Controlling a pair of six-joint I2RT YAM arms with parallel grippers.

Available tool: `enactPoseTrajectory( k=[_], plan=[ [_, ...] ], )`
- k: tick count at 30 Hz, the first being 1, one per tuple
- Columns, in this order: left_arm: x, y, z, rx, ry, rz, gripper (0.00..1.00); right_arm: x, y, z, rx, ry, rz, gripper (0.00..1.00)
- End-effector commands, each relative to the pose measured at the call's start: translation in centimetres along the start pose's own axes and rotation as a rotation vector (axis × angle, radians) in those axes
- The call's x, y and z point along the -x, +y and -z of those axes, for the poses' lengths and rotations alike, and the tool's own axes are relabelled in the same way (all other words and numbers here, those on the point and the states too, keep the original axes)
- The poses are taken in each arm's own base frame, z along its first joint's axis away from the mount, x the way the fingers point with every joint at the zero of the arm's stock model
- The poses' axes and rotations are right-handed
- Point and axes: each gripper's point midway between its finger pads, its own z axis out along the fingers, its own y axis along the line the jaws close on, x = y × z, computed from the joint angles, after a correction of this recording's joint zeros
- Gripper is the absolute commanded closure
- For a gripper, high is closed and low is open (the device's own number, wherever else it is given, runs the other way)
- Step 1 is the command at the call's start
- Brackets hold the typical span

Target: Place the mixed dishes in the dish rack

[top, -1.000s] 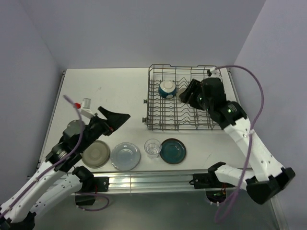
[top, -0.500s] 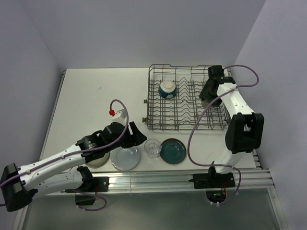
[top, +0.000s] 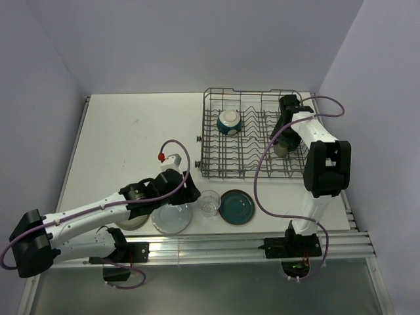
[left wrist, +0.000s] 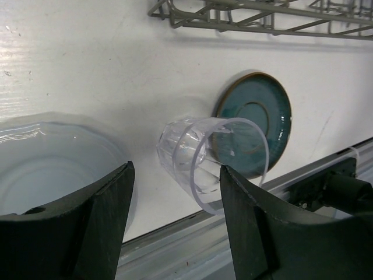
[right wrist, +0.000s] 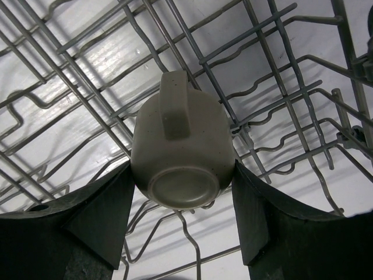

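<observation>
The dish rack (top: 211,172) stands at the back right with the teal bowl (top: 230,121) in its left part. My right gripper (top: 283,139) reaches down into the rack's right part and is shut on the small grey-brown mug (right wrist: 178,154), which is upside down, handle facing up in the right wrist view, just over the wires. My left gripper (top: 191,192) is open, low over the table, with the clear glass (left wrist: 198,160) just ahead of its fingertips. The pale blue plate (top: 172,218), the glass (top: 209,202) and the dark teal plate (top: 236,206) lie in a row. The grey-beige plate (top: 129,218) is partly hidden by the left arm.
The rack's near wall (left wrist: 262,20) is just beyond the glass and teal plate (left wrist: 256,125). The table's front rail (top: 216,249) runs close in front of the row of dishes. Upright tines (right wrist: 274,76) surround the mug. A cable loops from the right arm over the rack's front.
My left arm swung right and lowered until its open gripper reached the glass. My right arm carried the mug to the rack's right side and lowered it toward the wires.
</observation>
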Motion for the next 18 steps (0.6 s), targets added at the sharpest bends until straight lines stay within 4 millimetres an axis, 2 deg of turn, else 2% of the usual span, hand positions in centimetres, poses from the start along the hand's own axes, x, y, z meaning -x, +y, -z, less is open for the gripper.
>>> enactPoseTrajectory(
  k=[1, 5, 11, 18],
  plan=[
    [1.2, -1.4, -0.3, -0.019, -0.037, -0.019, 0.34, 2.1, 0.2, 0.5, 0.001, -0.073, -0.003, 0.46],
    [1.0, -1.7, -1.0, -0.012, -0.029, -0.021, 0.34, 2.3, -0.1, 1.4, 0.012, -0.102, 0.0, 0.32],
    [0.6, -2.4, -1.5, -0.001, -0.016, -0.033, 0.33, 2.8, 0.0, 3.4, 0.054, -0.138, 0.01, 0.3],
    [-0.4, -3.1, -1.7, 0.018, 0.0, -0.05, 0.33, 1.6, 0.6, 1.2, 0.049, -0.058, 0.031, 0.29]
  ],
)
